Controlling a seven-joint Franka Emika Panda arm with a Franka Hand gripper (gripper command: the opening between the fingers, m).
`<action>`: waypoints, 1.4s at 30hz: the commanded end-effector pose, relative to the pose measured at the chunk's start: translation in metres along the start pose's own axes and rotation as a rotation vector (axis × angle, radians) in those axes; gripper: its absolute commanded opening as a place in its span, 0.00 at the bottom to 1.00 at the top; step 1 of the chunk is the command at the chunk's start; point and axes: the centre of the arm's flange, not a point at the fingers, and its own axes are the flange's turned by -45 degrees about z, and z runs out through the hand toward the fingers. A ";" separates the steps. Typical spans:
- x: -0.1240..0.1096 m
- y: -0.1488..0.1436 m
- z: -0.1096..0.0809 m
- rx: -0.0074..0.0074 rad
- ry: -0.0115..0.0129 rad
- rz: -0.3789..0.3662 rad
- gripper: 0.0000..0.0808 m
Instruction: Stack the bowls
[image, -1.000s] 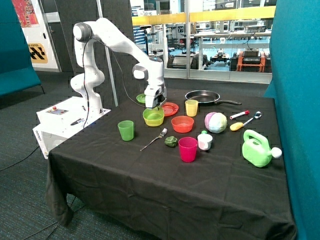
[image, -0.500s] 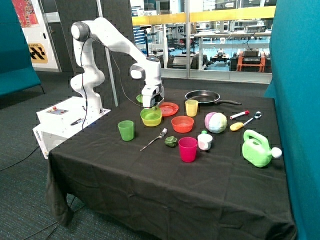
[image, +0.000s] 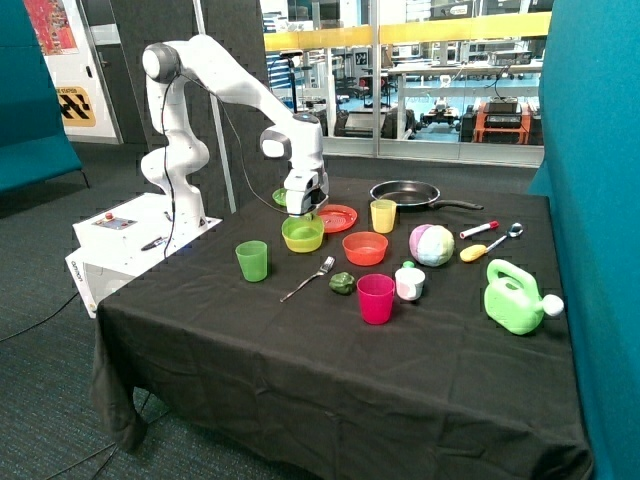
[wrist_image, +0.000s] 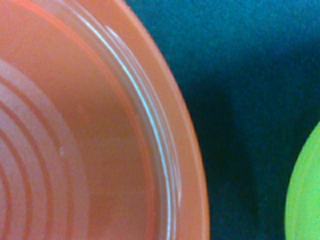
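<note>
In the outside view my gripper (image: 304, 210) is down at the far rim of the light green bowl (image: 303, 228) and is shut on that rim. This bowl sits nested in the yellow bowl (image: 303, 243), whose wall shows below it. The orange bowl (image: 365, 247) stands alone on the black cloth beside the pair, toward the ball. The wrist view shows no fingers, only a red ringed plate (wrist_image: 75, 140) and a light green edge (wrist_image: 306, 195) over the dark cloth.
A red plate (image: 339, 217) and a green plate (image: 281, 197) lie just behind the gripper. Around them are a green cup (image: 252, 260), yellow cup (image: 383, 215), pink cup (image: 376, 298), fork (image: 308, 279), frying pan (image: 405, 193), ball (image: 432, 245) and green watering can (image: 515, 297).
Gripper and light green bowl shifted together a little away from the orange bowl, toward the arm's base, then stayed nearly still over the last half second.
</note>
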 end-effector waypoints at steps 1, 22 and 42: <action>0.004 -0.002 0.001 -0.0014 -0.0039 -0.007 0.77; 0.021 -0.014 -0.024 -0.0014 -0.0039 -0.037 0.68; 0.071 -0.017 -0.038 -0.0014 -0.0039 -0.034 0.62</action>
